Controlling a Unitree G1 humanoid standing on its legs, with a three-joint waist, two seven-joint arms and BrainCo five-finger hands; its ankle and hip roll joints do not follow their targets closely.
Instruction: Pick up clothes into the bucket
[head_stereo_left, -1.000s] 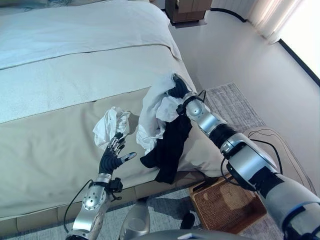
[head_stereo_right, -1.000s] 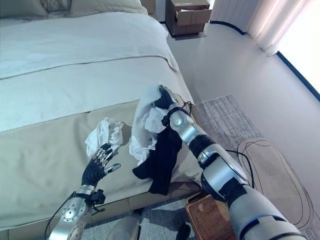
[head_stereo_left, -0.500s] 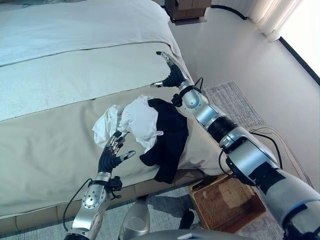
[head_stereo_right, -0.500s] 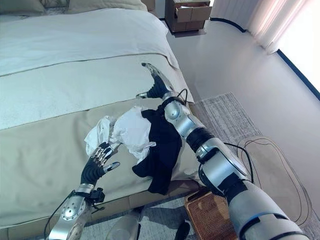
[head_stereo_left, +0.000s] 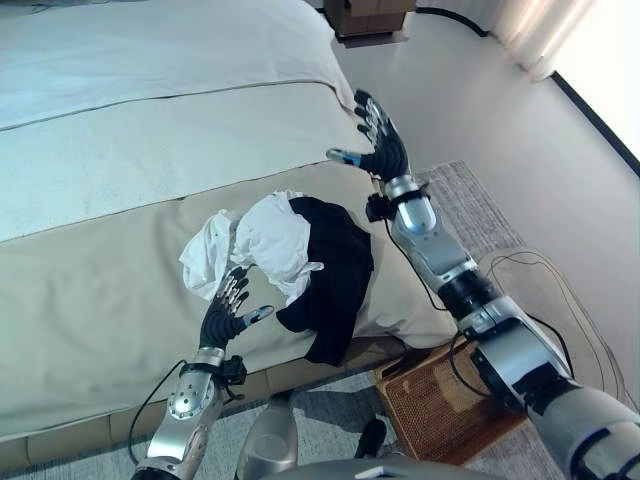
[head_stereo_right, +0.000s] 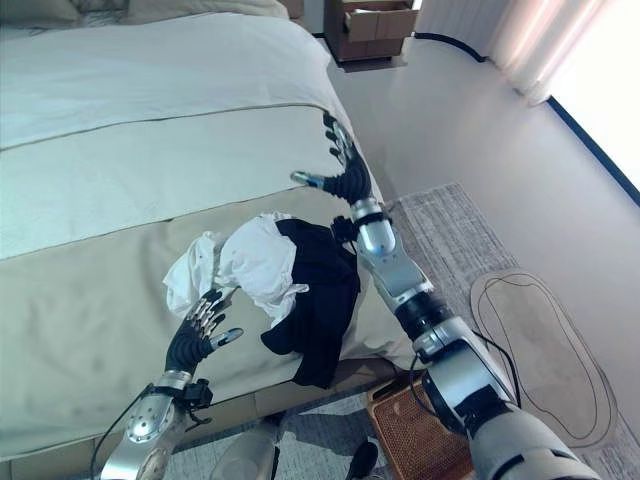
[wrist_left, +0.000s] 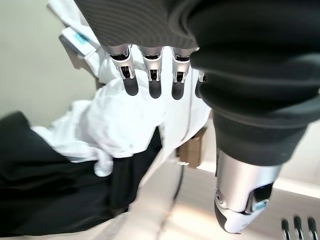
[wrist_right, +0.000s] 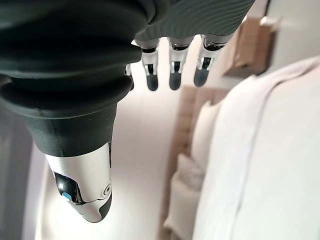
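A heap of clothes lies on the beige bed cover near the bed's foot: white garments (head_stereo_left: 262, 238) beside a black garment (head_stereo_left: 335, 270) that hangs over the edge. My right hand (head_stereo_left: 379, 146) is raised above the bed's right edge, fingers spread, open and holding nothing, a little beyond the heap. Just in front of the white cloth hovers my left hand (head_stereo_left: 229, 313), open, with its fingers (wrist_left: 150, 75) pointing at the white garment (wrist_left: 120, 125). The woven brown basket (head_stereo_left: 450, 405) stands on the floor below the bed's corner, under my right arm.
The bed (head_stereo_left: 120, 150) takes up the left and middle, with white bedding further back. A grey rug (head_stereo_left: 470, 215) covers the floor on the right. A wooden nightstand (head_stereo_right: 372, 30) stands at the far end.
My right hand has let go of the clothes, which dropped back onto the bed, and has lifted away with its fingers spread. The left hand has hardly moved.
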